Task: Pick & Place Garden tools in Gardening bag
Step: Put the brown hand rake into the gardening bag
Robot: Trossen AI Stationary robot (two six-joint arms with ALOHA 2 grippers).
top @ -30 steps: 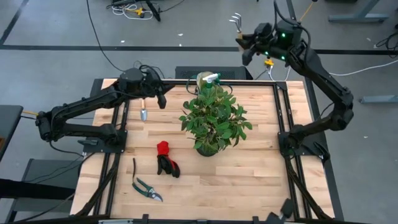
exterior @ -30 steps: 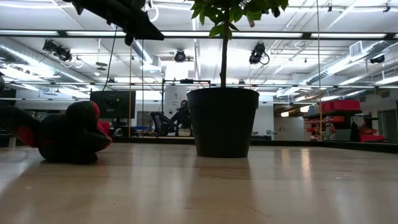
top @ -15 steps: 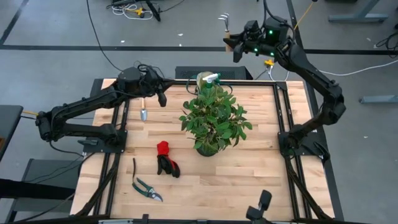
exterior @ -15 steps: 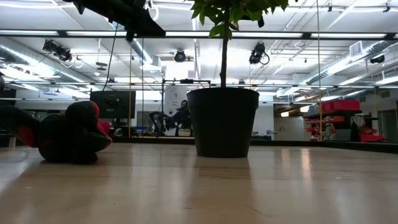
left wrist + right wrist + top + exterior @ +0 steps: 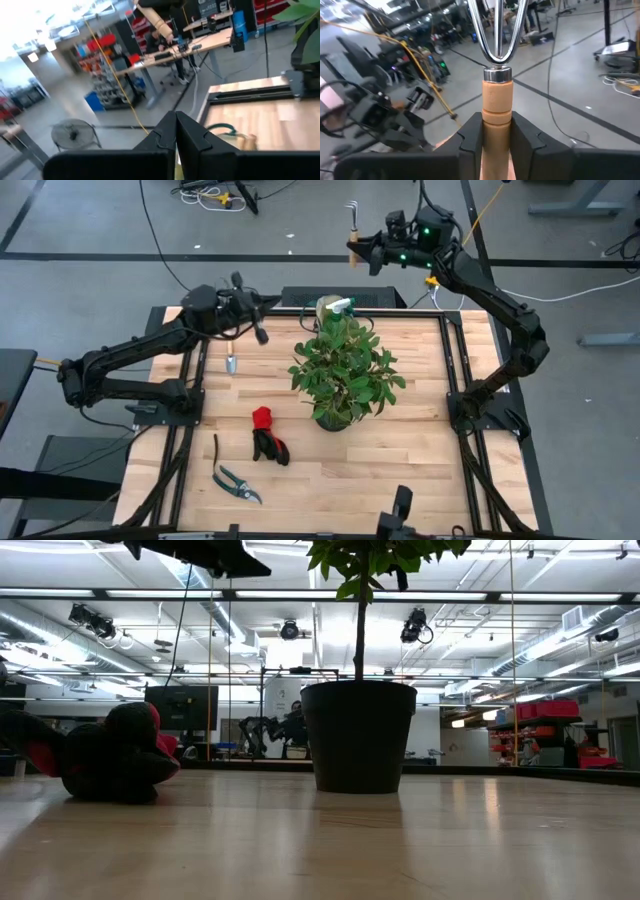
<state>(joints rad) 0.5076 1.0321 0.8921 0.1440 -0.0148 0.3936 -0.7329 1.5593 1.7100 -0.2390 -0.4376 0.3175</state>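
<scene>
the hand rake (image 5: 496, 75), clamped by its wooden handle in the right claw (image 5: 362, 252), should be carried level to the gardening bag (image 5: 328, 307) while the left claw (image 5: 250, 315) is opened, empty.

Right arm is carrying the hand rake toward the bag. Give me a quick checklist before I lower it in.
1. Right claw shut on the hand rake, gripping the wooden handle: ok.
2. Rake over the gardening bag: not ok; in the high view it hangs beyond the table's far edge.
3. Bag mouth free: cannot tell; potted plant foliage covers part of it.
4. Left claw shut and empty, out of the way: ok; it hovers near the trowel.
5. Tools left on table: gloves, pruning shears, trowel: not ok.
</scene>
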